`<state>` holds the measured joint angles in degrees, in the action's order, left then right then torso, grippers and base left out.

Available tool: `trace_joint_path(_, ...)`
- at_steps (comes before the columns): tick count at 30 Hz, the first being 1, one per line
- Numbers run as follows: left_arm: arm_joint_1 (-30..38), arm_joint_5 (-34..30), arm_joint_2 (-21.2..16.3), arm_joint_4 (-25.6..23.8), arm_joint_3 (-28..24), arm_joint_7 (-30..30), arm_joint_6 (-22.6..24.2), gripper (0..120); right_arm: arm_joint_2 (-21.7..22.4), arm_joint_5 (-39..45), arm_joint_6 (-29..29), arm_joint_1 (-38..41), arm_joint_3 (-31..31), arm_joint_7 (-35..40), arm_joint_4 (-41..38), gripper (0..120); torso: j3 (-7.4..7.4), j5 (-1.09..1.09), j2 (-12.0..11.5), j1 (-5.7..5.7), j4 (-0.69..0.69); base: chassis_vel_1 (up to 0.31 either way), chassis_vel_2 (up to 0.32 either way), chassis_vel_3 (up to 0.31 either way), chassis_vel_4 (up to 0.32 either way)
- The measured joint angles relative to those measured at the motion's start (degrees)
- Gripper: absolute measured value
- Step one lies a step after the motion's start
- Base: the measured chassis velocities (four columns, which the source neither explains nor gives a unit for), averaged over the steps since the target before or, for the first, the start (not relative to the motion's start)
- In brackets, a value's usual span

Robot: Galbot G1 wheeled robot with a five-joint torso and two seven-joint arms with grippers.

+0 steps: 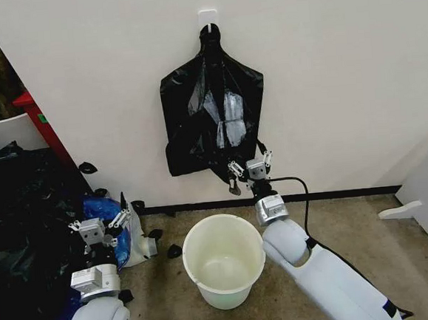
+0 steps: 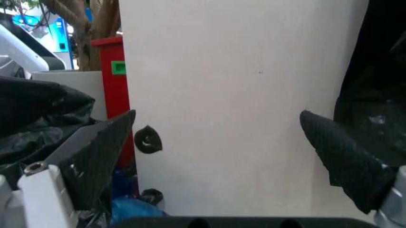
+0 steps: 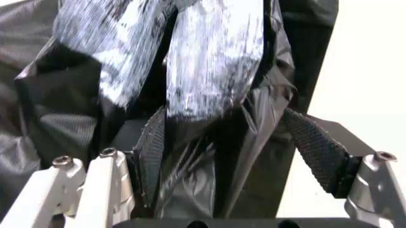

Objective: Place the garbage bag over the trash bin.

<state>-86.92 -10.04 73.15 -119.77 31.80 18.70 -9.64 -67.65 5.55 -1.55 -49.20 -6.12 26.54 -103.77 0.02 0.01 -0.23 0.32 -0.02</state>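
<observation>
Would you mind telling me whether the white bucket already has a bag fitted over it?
No, it is bare. The bucket stands upright and empty on the floor, while the black bag hangs from a wall hook above.

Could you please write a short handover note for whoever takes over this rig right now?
Right pincer: raised at the lower edge of the crinkled glossy black plastic garbage bag, open, with bag plastic between its fingers, not yet clamped.
Left pincer: open, holding nothing, low on the left by the shiny blue plastic bag.
The garbage bag hangs from a white wall hook. The small round white plastic bucket stands on the floor below it, unlined.
Done: reach to the bag.
Left: grip it, unhook it, fit it over the bucket.
</observation>
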Motion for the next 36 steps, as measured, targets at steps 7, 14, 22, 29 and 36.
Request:
trace_joint_path(7, -0.1, 0.0, -0.1, 0.1, 0.1, 0.0, -0.2, 100, -0.7, -0.1, -0.5, 0.7, 0.3, -0.6, 0.6, 53, 0.0, 0.0, 0.0, 0.0, 0.0, 0.0, 0.0, 0.0, 0.0)
trace_joint_path(14, 0.5, -0.2, -0.2, 0.2, 0.0, 0.0, -0.3, 100, -1.0, -0.4, -1.5, 0.1, 0.6, -1.4, 0.4, 27, 0.0, 0.0, 0.0, 0.0, 0.0, 0.0, 0.0, 0.0, 0.0)
trace_joint_path(22, 4.9, -4.2, -2.1, 1.4, -1.3, -5.9, -5.2, 100, -0.8, 2.1, -5.4, -1.2, 2.6, -3.9, -1.3, 0, 0.0, 0.0, 0.0, 0.0, 0.0, 0.0, 0.0, 0.0, 0.0)
trace_joint_path(29, 13.1, -17.5, -11.6, 3.1, -4.7, -20.5, -9.9, 100, 0.0, 11.4, -12.0, -1.1, 3.0, -12.9, -5.1, 0, -0.01, 0.01, 0.0, 0.0, 0.0, 0.0, 0.0, 0.0, 0.0)
trace_joint_path(36, 22.5, -19.1, -20.3, 5.0, -12.0, -28.3, -10.8, 100, -0.6, 12.3, -13.9, -0.3, 1.1, -15.7, -5.2, 0, 0.0, 0.0, 0.0, 0.0, 0.04, 0.0, 0.0, 0.0, 0.0)
